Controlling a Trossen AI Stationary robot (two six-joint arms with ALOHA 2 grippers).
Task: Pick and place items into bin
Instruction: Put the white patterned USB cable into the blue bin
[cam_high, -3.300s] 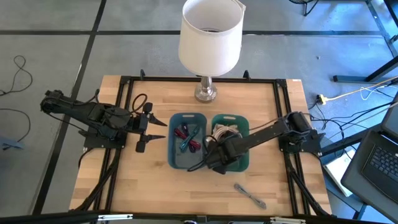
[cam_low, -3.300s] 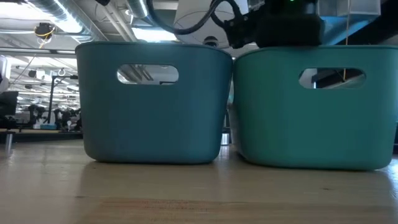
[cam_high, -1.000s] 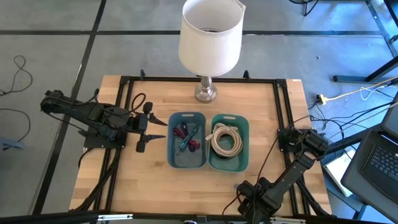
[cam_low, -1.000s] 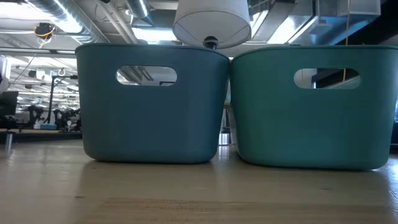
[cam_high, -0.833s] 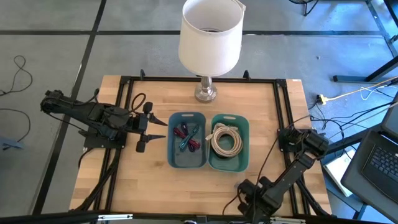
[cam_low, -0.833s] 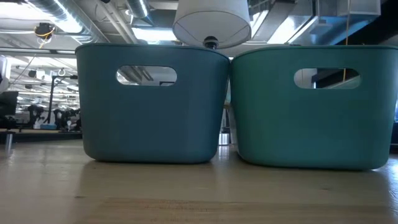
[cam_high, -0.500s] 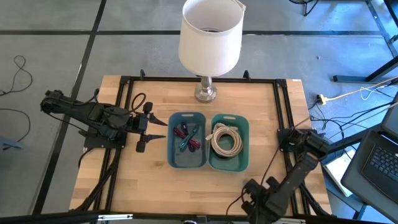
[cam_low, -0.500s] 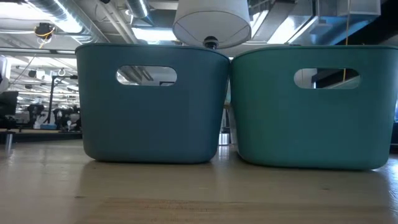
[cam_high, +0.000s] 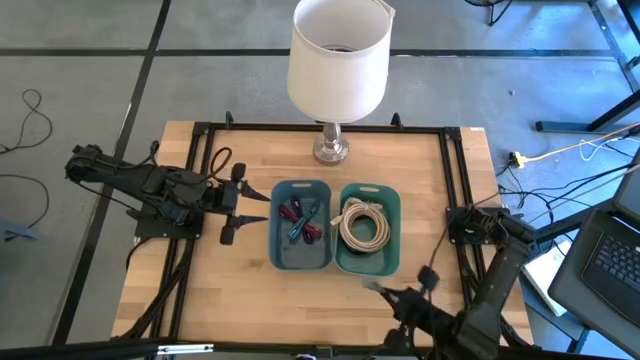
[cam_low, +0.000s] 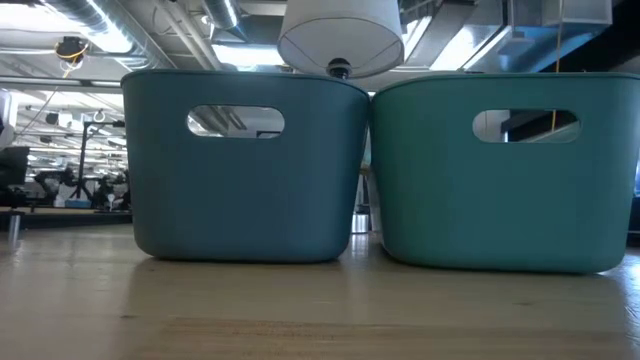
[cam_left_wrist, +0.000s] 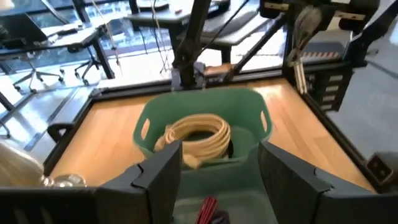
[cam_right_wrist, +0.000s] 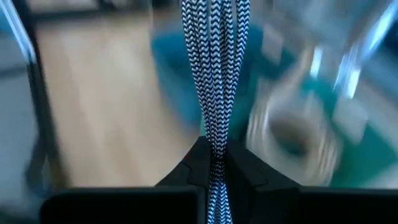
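Note:
My right gripper (cam_high: 387, 292) is up above the table's near edge, shut on a grey braided strap (cam_high: 372, 286). The strap juts from the fingertips toward the green bin (cam_high: 369, 262). That bin holds coiled white cables (cam_high: 364, 224). Red, purple and teal pieces (cam_high: 302, 222) lie in the blue bin (cam_high: 301, 255) beside it. My left gripper (cam_high: 233, 205) hangs open left of the blue bin, facing both bins (cam_left_wrist: 205, 127), with nothing between its fingers. My right gripper pinches the strap (cam_right_wrist: 214, 149) between its two fingertips (cam_right_wrist: 193, 163). Several braided strands run side by side out past the tips (cam_right_wrist: 214, 50). The fingers slant down from the table's near side toward the bins. The strap is lifted clear of the table.
A white-shaded lamp (cam_high: 338, 60) stands at the table's far edge behind the bins. The two bins stand side by side at mid-table (cam_low: 245, 165) (cam_low: 505, 170). Black frame rails (cam_high: 455, 190) run along the table's sides. Bare wood lies left and right of the bins.
My right gripper has risen from the table by the near edge and tipped from pointing down to slanting toward the bins. The grey strap has come up with it and is now clear of the wood.

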